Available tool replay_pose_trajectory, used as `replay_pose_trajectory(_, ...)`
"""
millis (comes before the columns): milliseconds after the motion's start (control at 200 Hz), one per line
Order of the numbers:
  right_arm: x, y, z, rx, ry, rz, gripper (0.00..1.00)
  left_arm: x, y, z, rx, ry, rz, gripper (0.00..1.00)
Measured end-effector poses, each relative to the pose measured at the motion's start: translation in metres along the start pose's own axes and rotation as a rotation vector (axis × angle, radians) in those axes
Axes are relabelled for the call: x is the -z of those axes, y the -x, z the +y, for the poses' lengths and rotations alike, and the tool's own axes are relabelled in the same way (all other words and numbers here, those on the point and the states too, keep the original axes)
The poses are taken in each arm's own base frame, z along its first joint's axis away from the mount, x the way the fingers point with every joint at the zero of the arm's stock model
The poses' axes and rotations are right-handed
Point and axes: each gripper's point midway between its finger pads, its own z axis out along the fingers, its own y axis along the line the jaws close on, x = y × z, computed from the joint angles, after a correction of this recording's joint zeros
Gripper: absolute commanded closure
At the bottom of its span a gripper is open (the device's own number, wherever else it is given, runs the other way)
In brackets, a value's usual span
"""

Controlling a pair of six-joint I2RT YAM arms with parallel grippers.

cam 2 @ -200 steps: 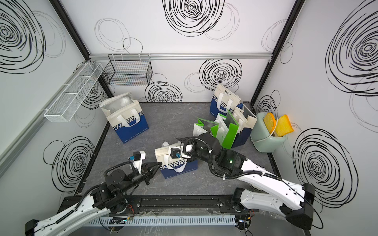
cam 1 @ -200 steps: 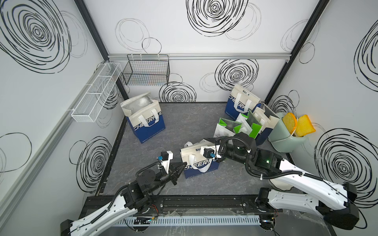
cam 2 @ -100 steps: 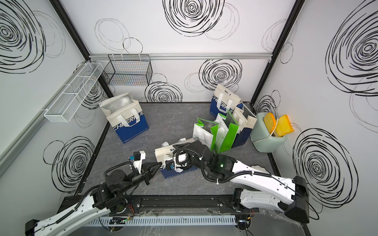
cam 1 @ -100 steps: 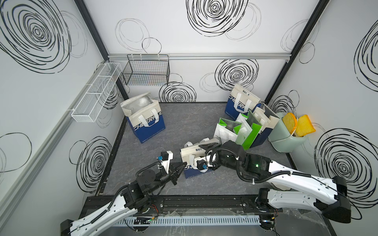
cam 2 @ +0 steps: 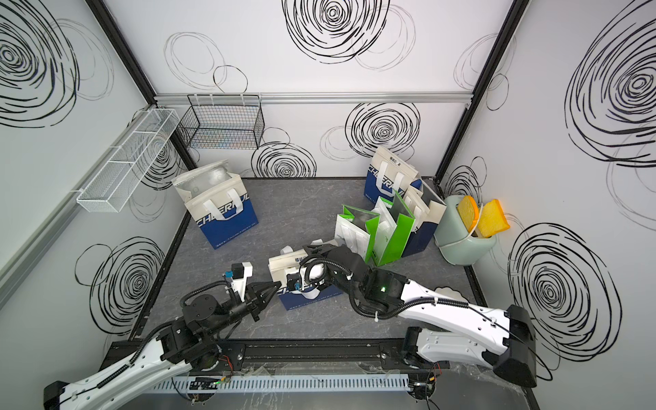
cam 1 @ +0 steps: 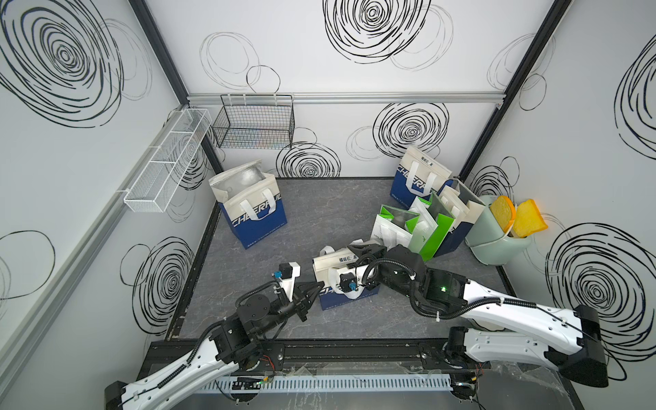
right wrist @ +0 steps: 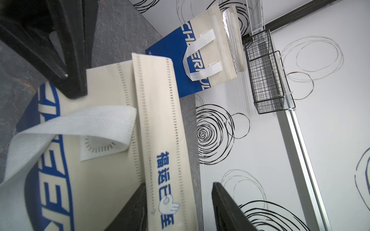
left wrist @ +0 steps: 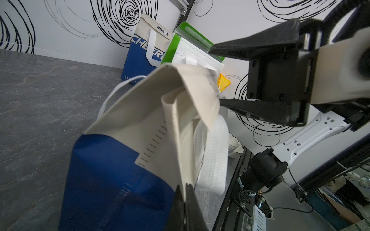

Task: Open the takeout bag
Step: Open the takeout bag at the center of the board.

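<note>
We note takeout bag [cam 1: 332, 264] standing front-centre on grey table [cam 1: 319, 209], folded flap [right wrist: 158, 120] not yet lifted. Left gripper [left wrist: 185, 188] clamped tight, apparently on bag's side seam, anchoring it. Right gripper [left wrist: 215, 76] jaws parted, straddling flap end, likely to peel it.

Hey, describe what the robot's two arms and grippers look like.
The left arm and right arm have white shells with black joints. Black ribbed cables run along them. A green light glows on the right arm. The left gripper and right gripper are black, with tapered wedge-shaped fingers. Each wrist carries a white camera mount.
</note>
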Motion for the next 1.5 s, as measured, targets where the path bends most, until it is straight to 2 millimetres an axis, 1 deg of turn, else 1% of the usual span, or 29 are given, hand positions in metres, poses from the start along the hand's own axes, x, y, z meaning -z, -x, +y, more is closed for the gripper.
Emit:
replay_pose_trajectory(65,-0.001,-0.001,0.001,0.004,-0.007,0.003,0.56,0.0,0.0,0.0,0.0,0.002,-0.001,1.0)
replay_pose_trajectory(190,-0.002,-0.004,0.004,0.019,-0.01,0.014,0.69,0.0,0.0,0.001,0.0,0.005,-0.003,1.0)
replay_pose_trajectory(390,-0.002,-0.003,0.003,0.024,-0.019,0.015,0.85,0.0,0.001,0.001,0.0,0.007,-0.004,1.0)
replay_pose_trajectory(495,-0.001,-0.003,0.003,0.023,-0.019,0.017,1.0,0.0,0.001,0.001,0.0,0.009,-0.006,1.0)
replay_pose_trajectory(755,-0.001,-0.003,0.002,-0.002,-0.017,0.02,1.0,0.0,0.001,0.002,0.0,0.01,-0.007,1.0)
replay_pose_trajectory(900,0.003,0.001,-0.004,-0.025,-0.003,0.021,1.0,0.001,0.002,0.002,0.0,0.011,-0.012,1.0)
replay_pose_trajectory(1351,0.004,0.003,-0.009,-0.075,0.106,0.055,1.0,0.001,0.003,0.001,0.0,0.01,-0.014,1.0)
replay_pose_trajectory(1501,0.006,0.003,-0.017,-0.081,0.1,0.064,1.0,0.001,0.002,0.0,-0.001,0.009,-0.01,1.0)
